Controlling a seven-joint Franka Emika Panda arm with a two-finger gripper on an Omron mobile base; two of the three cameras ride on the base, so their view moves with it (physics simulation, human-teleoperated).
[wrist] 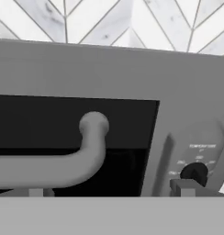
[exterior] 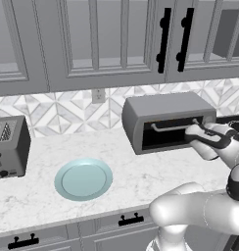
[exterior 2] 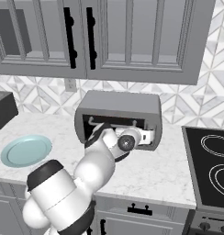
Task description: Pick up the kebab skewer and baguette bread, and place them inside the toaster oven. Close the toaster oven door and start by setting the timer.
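The toaster oven (exterior: 165, 108) (exterior 2: 120, 103) is a grey box at the back of the counter. Its dark glass toaster oven door (exterior: 163, 136) (wrist: 63, 124) stands upright against the front, and the silver bar handle (exterior: 171, 127) (wrist: 86, 156) runs across it. My gripper (exterior: 197, 129) (exterior 2: 148, 136) (wrist: 109, 193) is open right in front of the oven's right end, its fingertips (wrist: 182, 187) set wide apart. One tip sits below the handle's bend, the other just under a dark knob (wrist: 194, 172) on the control panel. Kebab skewer and baguette bread are hidden.
A bare teal plate (exterior: 83, 179) (exterior 2: 25, 150) lies on the marble counter left of the oven. A grey slot toaster (exterior: 9, 147) stands at the far left. The black cooktop (exterior 2: 210, 160) is to the right. Wall cabinets (exterior: 116, 39) hang above.
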